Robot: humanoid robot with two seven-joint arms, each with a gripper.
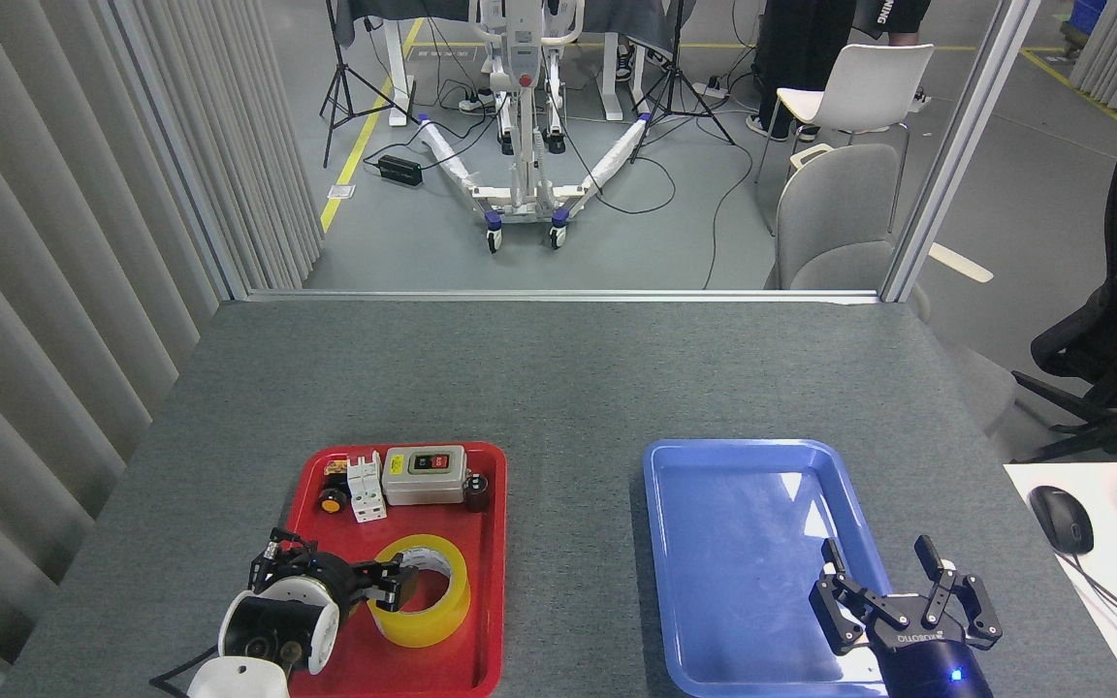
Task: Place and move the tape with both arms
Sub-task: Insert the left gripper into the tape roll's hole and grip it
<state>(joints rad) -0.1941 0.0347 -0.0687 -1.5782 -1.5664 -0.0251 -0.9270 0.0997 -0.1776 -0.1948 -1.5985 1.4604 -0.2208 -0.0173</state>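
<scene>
A: What's sitting nearest, along the bottom edge of the frame?

B: At lower left the left gripper (394,588) is reaching sideways over the red tray (489,620), its dark fingertips lying at the left wall of the tape (420,589). Whether it's spread or pinching, I cannot tell; it's seen end-on and dark. At lower right the right gripper (888,586) is hovering over the near right edge of the blue tray (714,465), fingers spread apart and holding nothing.

A: And the tape itself?

B: It's lying flat in the near half of the red tray, hole facing up, the white core showing inside the yellow roll.

A: Anything farther up?

B: At the tray's far end a grey switch box (424,475) is sitting, with a white breaker (365,488) just beside it on the left. Both trays are resting on the grey table (558,378), well apart from each other.
</scene>
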